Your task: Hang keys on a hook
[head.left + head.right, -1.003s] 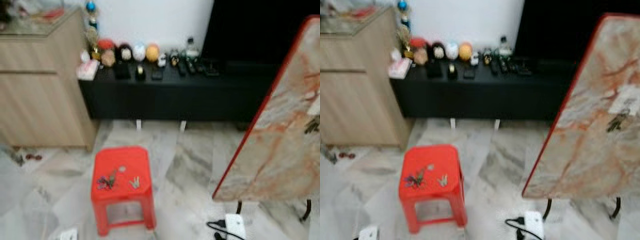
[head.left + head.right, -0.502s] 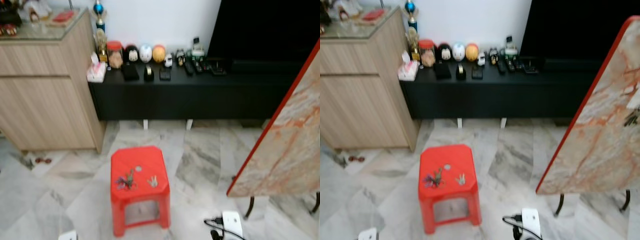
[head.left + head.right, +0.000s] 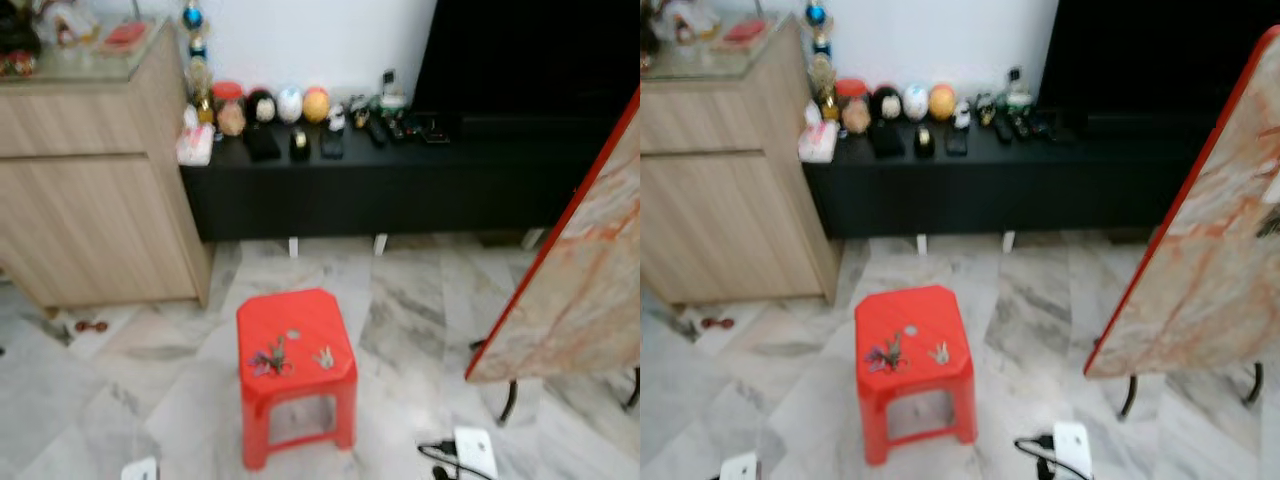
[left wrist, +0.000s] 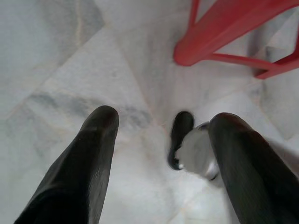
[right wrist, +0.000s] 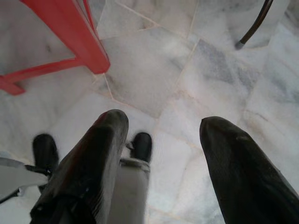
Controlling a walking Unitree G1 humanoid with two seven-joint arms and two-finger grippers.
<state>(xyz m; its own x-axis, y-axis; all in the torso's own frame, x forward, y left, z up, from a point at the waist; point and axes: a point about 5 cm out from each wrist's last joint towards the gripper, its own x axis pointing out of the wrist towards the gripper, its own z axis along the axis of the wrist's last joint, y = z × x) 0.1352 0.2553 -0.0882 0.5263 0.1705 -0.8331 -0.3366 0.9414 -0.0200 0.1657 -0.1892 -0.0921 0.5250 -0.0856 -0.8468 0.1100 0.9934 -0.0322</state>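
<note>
A red plastic stool [image 3: 296,368] stands on the marble floor ahead of me. On its seat lie a dark bunch of keys [image 3: 270,359] and a smaller pale key set [image 3: 323,356]. My left gripper [image 4: 161,140] hangs over the floor beside a stool leg, fingers apart with nothing between them. My right gripper [image 5: 161,144] is likewise open above the floor tiles, the stool's leg [image 5: 70,32] off to one side.
A wooden cabinet [image 3: 90,190] stands at the left. A low black console [image 3: 370,175] with figurines and remotes runs along the back wall. A tilted marble-patterned tabletop with a red rim [image 3: 580,260] leans at the right. A white power strip [image 3: 470,450] lies on the floor.
The whole view has shifted; the stool now sits slightly further right in the picture, so the camera has moved. The keys lie as before.
</note>
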